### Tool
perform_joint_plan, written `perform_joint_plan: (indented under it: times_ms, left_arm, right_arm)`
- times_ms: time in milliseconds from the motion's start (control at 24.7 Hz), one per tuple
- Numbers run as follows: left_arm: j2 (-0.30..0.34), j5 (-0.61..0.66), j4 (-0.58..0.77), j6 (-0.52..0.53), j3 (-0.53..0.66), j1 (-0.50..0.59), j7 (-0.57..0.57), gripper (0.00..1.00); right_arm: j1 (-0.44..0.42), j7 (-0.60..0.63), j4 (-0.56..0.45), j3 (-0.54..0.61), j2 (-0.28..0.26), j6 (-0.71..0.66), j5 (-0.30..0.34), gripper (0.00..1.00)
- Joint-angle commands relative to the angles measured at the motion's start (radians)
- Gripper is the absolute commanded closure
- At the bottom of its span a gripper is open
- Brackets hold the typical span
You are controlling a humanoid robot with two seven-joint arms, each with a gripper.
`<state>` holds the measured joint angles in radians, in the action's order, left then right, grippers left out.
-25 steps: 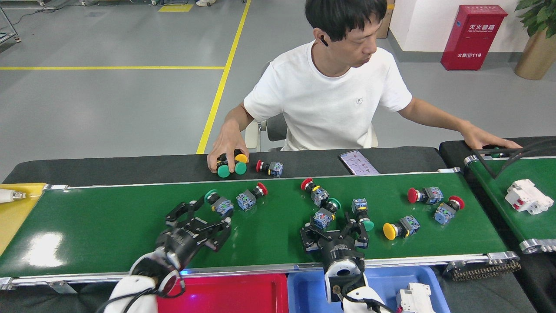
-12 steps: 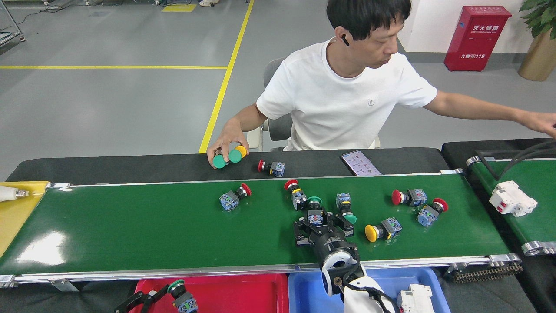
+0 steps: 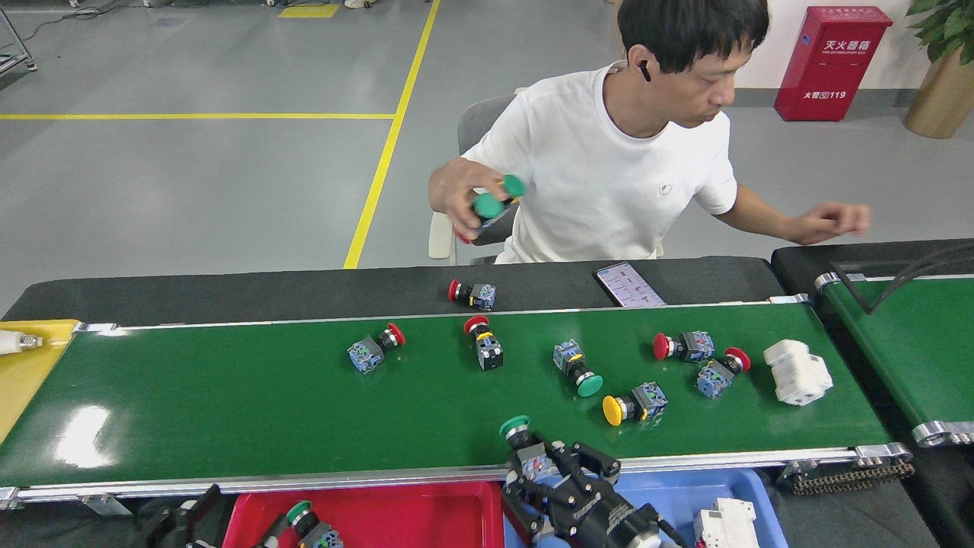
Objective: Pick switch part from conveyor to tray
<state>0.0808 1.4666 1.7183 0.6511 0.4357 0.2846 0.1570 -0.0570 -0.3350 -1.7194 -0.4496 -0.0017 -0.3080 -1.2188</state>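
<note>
The right claw (image 3: 549,473) is clamped on a green-capped switch (image 3: 523,440) at the near rail of the conveyor (image 3: 228,403), just above the blue tray (image 3: 670,495). The left claw (image 3: 285,525) shows only partly at the bottom edge; I cannot tell its state, and another green switch (image 3: 308,521) lies beside it in the red tray (image 3: 396,514).

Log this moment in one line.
right claw: shut on green switch, over belt edge | left claw: cannot tell | red tray: one green switch
</note>
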Motion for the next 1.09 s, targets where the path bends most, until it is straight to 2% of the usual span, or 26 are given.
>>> perform_joint_plan:
  times_ms: [0,81,202,324,526,607,688,810,1012,1053]
  left_arm:
    - [0.004,-0.006,0.004,-0.011,0.018,-0.007,0.016,0.00]
    - [0.005,-0.006,0.001,-0.024,0.018,-0.022,0.018,0.00]
    - [0.017,0.012,-0.020,-0.067,-0.005,-0.111,0.026,0.00]
    - [0.019,0.115,-0.163,-0.084,-0.075,-0.303,0.041,0.00]
    - [0.039,0.187,-0.427,-0.091,-0.129,-0.533,0.038,0.00]
    - [0.045,0.207,-0.517,-0.107,-0.150,-0.604,0.023,0.00]
    - [0.054,0.210,-0.594,-0.126,-0.183,-0.647,0.012,0.00]
    - [0.065,0.210,-0.666,-0.151,-0.226,-0.683,-0.008,0.00]
    - [0.083,0.210,-0.784,-0.169,-0.232,-0.760,-0.037,0.01]
    - [0.091,0.210,-0.807,-0.169,-0.235,-0.774,-0.048,0.10]
  right_arm:
    - [0.003,-0.009,-0.017,-0.008,0.011,-0.020,-0.004,0.05]
    - [0.008,-0.009,-0.017,-0.006,0.014,-0.019,-0.007,0.05]
    - [0.026,-0.009,-0.017,-0.003,0.020,-0.017,-0.007,0.05]
    - [0.059,-0.007,-0.020,0.022,0.022,0.046,-0.007,0.05]
    - [0.095,0.017,-0.026,0.212,0.022,0.130,-0.008,0.06]
    - [0.092,0.079,-0.026,0.299,0.017,0.132,-0.008,0.06]
    - [0.066,0.172,-0.032,0.365,0.011,0.132,-0.010,0.08]
    - [-0.033,0.309,-0.051,0.405,0.000,0.130,-0.011,0.08]
    - [-0.167,0.349,-0.051,0.450,-0.024,0.130,-0.031,0.08]
    - [-0.187,0.353,-0.051,0.450,-0.029,0.130,-0.034,0.08]
